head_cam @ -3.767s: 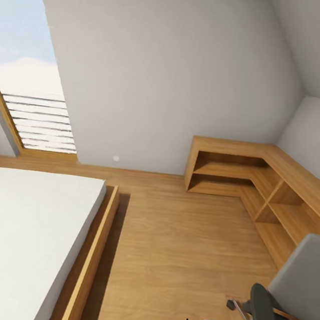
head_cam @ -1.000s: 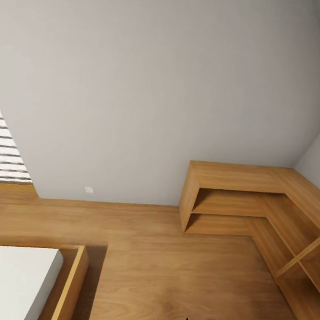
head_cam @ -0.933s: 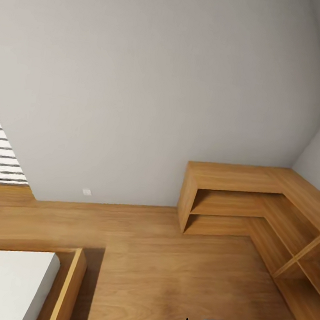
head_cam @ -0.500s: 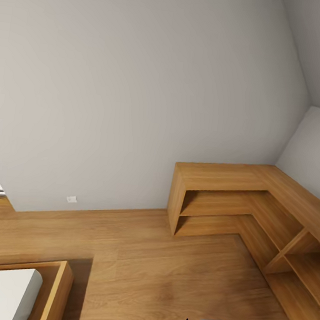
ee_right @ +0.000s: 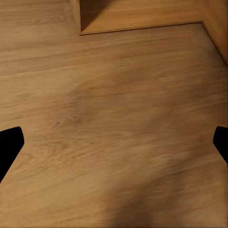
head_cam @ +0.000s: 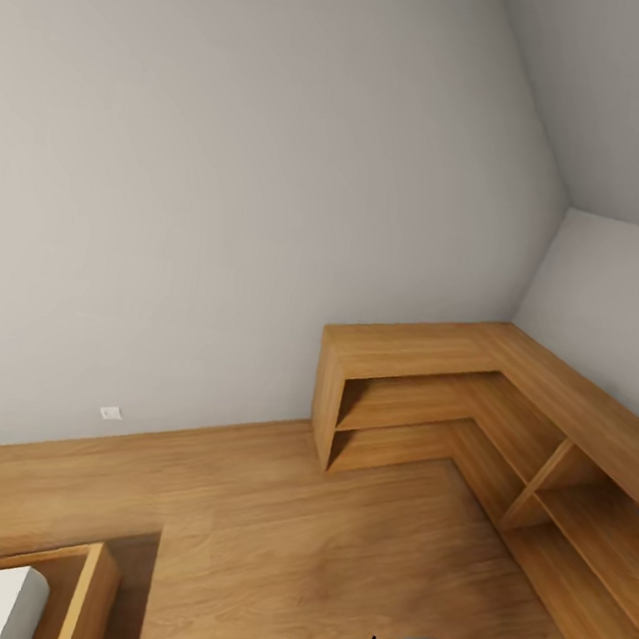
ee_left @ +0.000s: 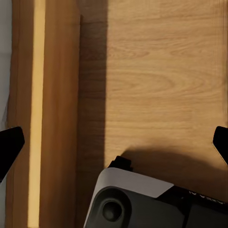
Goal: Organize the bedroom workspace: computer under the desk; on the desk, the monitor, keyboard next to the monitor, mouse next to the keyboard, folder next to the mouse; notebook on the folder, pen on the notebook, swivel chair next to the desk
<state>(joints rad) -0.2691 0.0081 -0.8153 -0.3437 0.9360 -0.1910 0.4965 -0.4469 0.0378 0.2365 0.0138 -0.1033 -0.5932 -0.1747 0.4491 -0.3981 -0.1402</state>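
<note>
Both hands (ee_left: 114,142) wide over floorboards (ee_right: 114,118)

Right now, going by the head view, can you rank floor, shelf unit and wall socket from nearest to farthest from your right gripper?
From the right gripper:
1. Floor, directly beneath.
2. Shelf unit, ahead on the right.
3. Wall socket, far left, at the wall's foot.

Ahead of me the wooden floor (head_cam: 329,553) runs to the far grey wall, its planks bare where I look. On its far right stands an L-shaped wooden shelf unit (head_cam: 469,410), set on the floor and tucked into the corner, its open compartments holding nothing I can see. At near left the corner of the bed (head_cam: 31,594), in its wooden frame, rests on the floor.
</note>
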